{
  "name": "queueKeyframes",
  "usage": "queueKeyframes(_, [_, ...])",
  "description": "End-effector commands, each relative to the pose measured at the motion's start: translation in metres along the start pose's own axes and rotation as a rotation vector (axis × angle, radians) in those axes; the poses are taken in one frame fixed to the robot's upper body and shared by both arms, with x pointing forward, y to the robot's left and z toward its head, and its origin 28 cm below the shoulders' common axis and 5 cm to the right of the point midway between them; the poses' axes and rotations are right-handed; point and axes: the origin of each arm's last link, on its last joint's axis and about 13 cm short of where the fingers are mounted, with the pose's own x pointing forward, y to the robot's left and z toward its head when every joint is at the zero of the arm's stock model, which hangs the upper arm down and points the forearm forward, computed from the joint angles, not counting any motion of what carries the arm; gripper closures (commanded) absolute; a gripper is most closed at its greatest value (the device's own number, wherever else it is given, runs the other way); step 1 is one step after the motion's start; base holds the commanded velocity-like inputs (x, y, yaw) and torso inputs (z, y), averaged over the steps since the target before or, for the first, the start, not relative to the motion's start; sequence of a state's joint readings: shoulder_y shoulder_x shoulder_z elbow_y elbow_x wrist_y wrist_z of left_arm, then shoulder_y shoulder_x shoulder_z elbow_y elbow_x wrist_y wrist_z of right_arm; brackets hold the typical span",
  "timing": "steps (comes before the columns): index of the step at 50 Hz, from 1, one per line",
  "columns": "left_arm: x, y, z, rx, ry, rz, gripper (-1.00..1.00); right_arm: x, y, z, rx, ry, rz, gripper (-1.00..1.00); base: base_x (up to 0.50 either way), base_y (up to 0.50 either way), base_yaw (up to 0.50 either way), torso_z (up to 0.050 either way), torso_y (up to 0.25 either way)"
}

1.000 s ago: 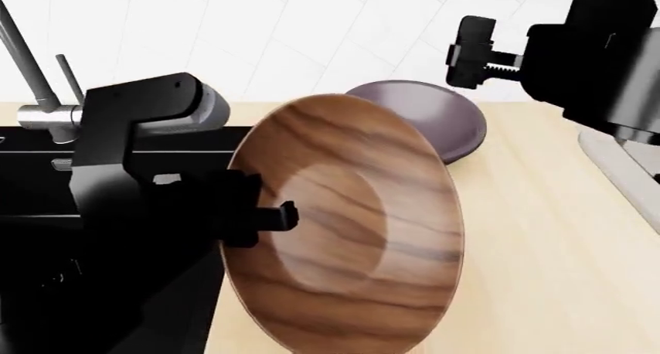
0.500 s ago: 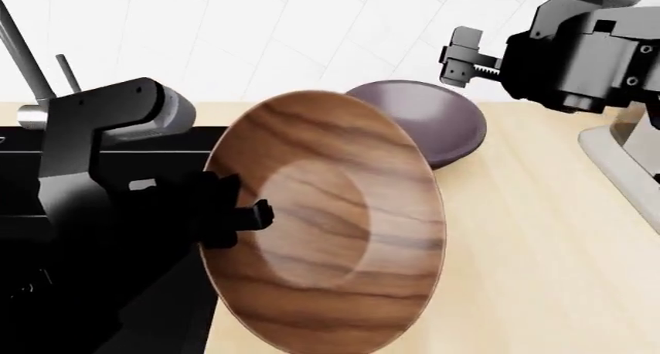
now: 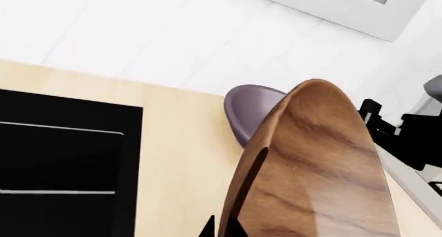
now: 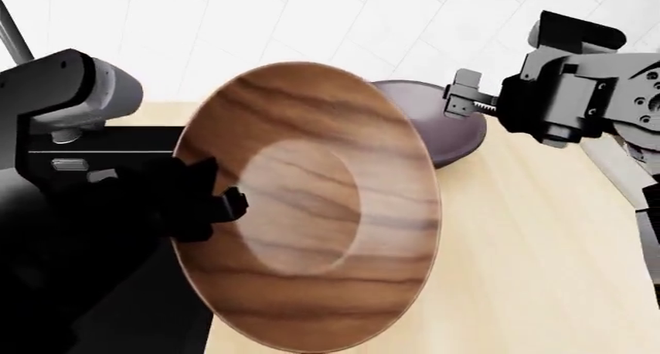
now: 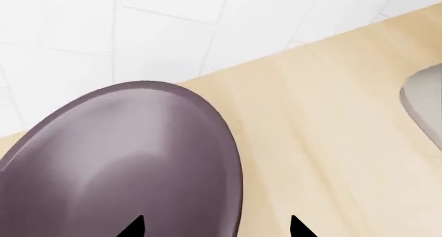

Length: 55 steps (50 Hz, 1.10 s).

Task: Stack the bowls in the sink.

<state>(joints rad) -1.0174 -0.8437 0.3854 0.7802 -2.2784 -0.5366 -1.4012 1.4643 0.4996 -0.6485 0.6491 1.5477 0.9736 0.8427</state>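
Observation:
The brown wood-grain bowl [image 4: 309, 207] hangs tilted on edge over the border of counter and sink [image 4: 124, 141]. My left gripper [image 4: 222, 203] is shut on its left rim. In the left wrist view the bowl [image 3: 311, 169] fills the near side, its rim pinched in the gripper [image 3: 222, 229]. The purple-grey bowl [image 4: 454, 141] sits upright on the counter behind it. My right gripper [image 4: 461, 91] hovers at that bowl's far right rim. In the right wrist view the gripper [image 5: 217, 229] is open, and the purple-grey bowl's [image 5: 124, 159] edge lies between its fingertips.
The black sink [image 3: 62, 159] lies to the left, with a chrome faucet [image 4: 12, 33] behind it. The beige wooden countertop [image 4: 536, 253] stretches to the right. A pale grey object [image 5: 425, 100] rests on the counter beyond the purple-grey bowl.
My left gripper has carried the brown bowl up and leftward, toward the sink. The right gripper has come down and in toward the purple-grey bowl's rim.

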Motion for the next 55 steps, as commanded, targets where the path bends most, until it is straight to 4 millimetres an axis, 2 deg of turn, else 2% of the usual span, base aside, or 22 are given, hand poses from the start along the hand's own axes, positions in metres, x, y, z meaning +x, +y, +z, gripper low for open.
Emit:
queueKeyframes(1, [-0.009, -0.003, 0.005, -0.002, -0.036, -0.006, 1.00, 0.018, 0.001, -0.016, 0.012, 0.088, 0.072, -1.00, 0.00, 0.00, 0.00, 0.000, 0.000])
queueKeyframes(7, [-0.010, -0.002, 0.005, -0.004, -0.040, -0.004, 1.00, 0.025, 0.002, -0.022, -0.022, 0.112, 0.072, -1.00, 0.00, 0.00, 0.00, 0.000, 0.000])
queueKeyframes(21, [-0.011, 0.000, 0.004, -0.008, -0.047, 0.000, 1.00, 0.042, -0.005, -0.036, 0.080, 0.179, 0.031, -1.00, 0.00, 0.00, 0.00, 0.000, 0.001])
queueKeyframes(39, [-0.012, 0.003, 0.001, -0.010, -0.050, -0.003, 1.00, 0.063, 0.005, -0.053, 0.144, 0.201, 0.105, -1.00, 0.00, 0.00, 0.00, 0.000, 0.000])
queueKeyframes(40, [-0.012, 0.003, 0.001, -0.010, -0.050, -0.003, 1.00, 0.064, 0.005, -0.054, 0.152, 0.202, 0.104, 1.00, 0.00, 0.00, 0.00, 0.000, 0.000])
queueKeyframes(46, [-0.014, 0.003, 0.000, -0.017, -0.053, -0.014, 1.00, 0.064, 0.000, -0.054, 0.277, 0.155, 0.090, 1.00, 0.00, 0.00, 0.00, 0.000, 0.000])
queueKeyframes(55, [-0.019, 0.004, 0.001, -0.035, -0.073, -0.020, 1.00, 0.053, -0.013, -0.051, 0.348, 0.117, 0.114, 1.00, 0.00, 0.00, 0.00, 0.000, 0.000])
